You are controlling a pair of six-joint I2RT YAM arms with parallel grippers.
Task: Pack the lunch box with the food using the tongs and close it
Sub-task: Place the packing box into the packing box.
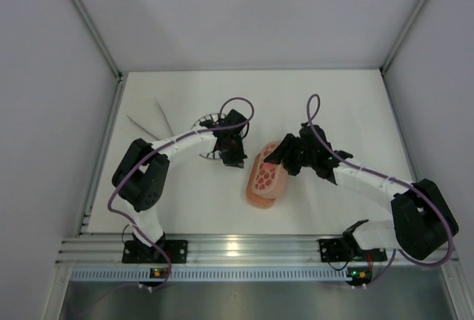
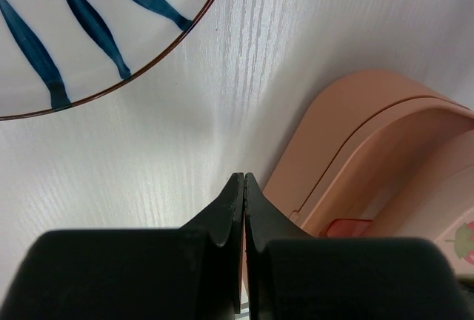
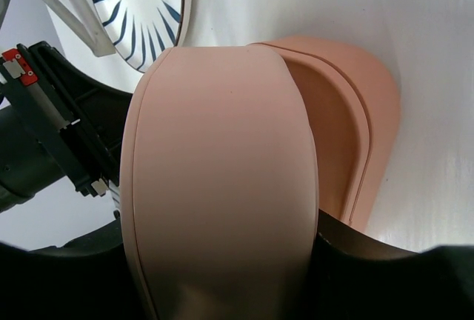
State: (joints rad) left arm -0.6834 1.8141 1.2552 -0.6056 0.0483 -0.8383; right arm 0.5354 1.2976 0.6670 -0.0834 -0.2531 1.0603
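The salmon-pink lunch box (image 1: 265, 181) lies mid-table, its red-spotted lid facing up. My right gripper (image 1: 284, 155) is at its far end, half open and gripping a smooth pink lunch box piece (image 3: 222, 150) that fills the gap between its fingers (image 3: 337, 235). That piece hangs tilted over the rest of the box (image 3: 348, 112). My left gripper (image 2: 244, 181) is shut and holds nothing. It hovers just left of the box (image 2: 370, 142), between the box and the plate. The silvery tongs (image 1: 152, 121) lie on the table at the far left, touched by neither gripper. No food shows.
A round white plate with dark radial stripes (image 1: 209, 124) sits partly under my left arm and also shows in the left wrist view as a plate (image 2: 67, 31). Grey walls close the table on three sides. My left arm (image 3: 44, 142) stands close beside the held piece.
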